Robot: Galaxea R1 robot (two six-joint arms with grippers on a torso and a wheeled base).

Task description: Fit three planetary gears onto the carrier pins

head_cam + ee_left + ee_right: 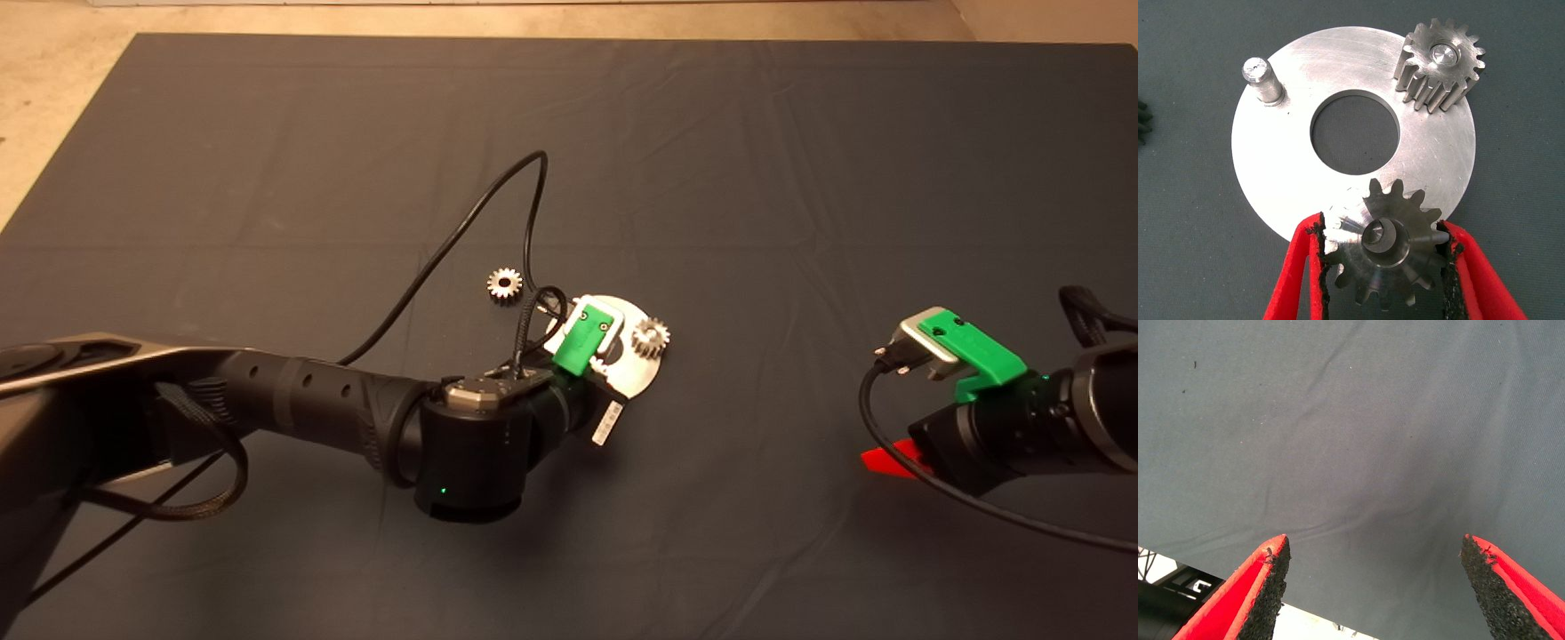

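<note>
Look at your left gripper [1381, 250]: its two red fingers [1295, 280] with black pads are clamped on a small shiny steel spur gear [1385, 243], one pad pressed against each side of the toothed rim. That held gear sits over the near edge of the flat round silver metal disc [1278, 167], between the disc's central hole and its rim. Through the gear's bore you can glimpse something silvery, but you cannot tell whether the gear is already down on a pin or only above it.

Across the hole, a second steel gear [1441, 63] is seated on its pin, whose round top shows in the bore. The third short silvery cylindrical pin [1261, 80] stands upright and bare on the disc, well apart from both gears.

From above, you see the third small steel gear [504, 284] lying flat on the dark mat [800, 178], just beside the disc [642, 369] and off its rim, near the black cable looping from the left wrist. Your left arm comes in from the left, low across the mat, with its wrist bent so the green gripper body points down at the disc.

Your right gripper [1375, 587] hovers over bare mat at the lower right, well apart from the disc, its fingers spread wide with nothing between them.
</note>
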